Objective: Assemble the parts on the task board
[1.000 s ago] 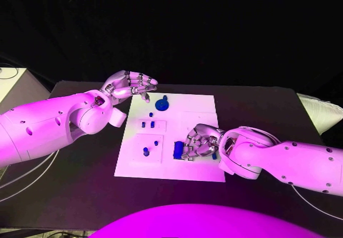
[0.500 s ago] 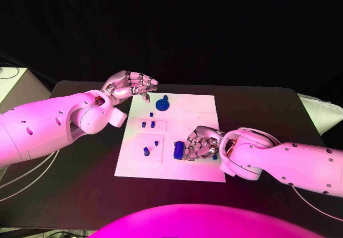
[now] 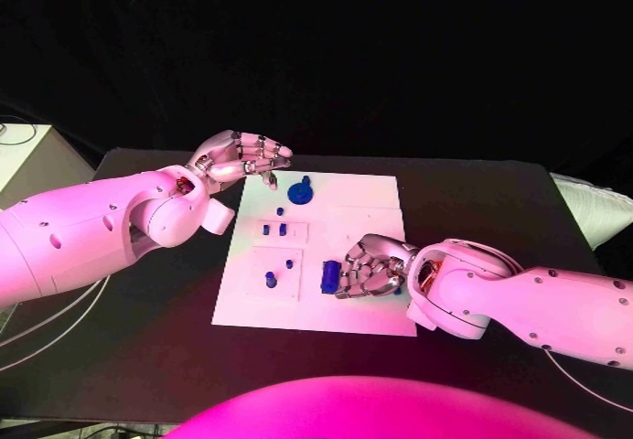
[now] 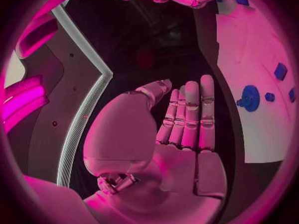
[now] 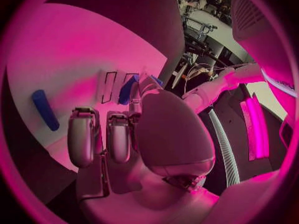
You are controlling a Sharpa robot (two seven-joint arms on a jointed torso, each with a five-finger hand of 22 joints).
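Beside the blue block (image 3: 328, 276), right hand (image 3: 370, 267) curls, grip unclear

Task board (image 3: 356, 206) lies at table (image 3: 488, 201) centre. Round part (image 3: 299, 193) sits on it at 11 o'clock, block part (image 3: 328, 276) at 6 o'clock. Left hand (image 3: 242, 155) hangs off its 11 o'clock corner; right hand (image 3: 370, 267) rests over its 5 o'clock area, just beside the block part.

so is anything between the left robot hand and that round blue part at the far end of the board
Nothing visible. The left robot hand hangs off the task board's far left corner, holding nothing; bare board lies between it and the round blue part.
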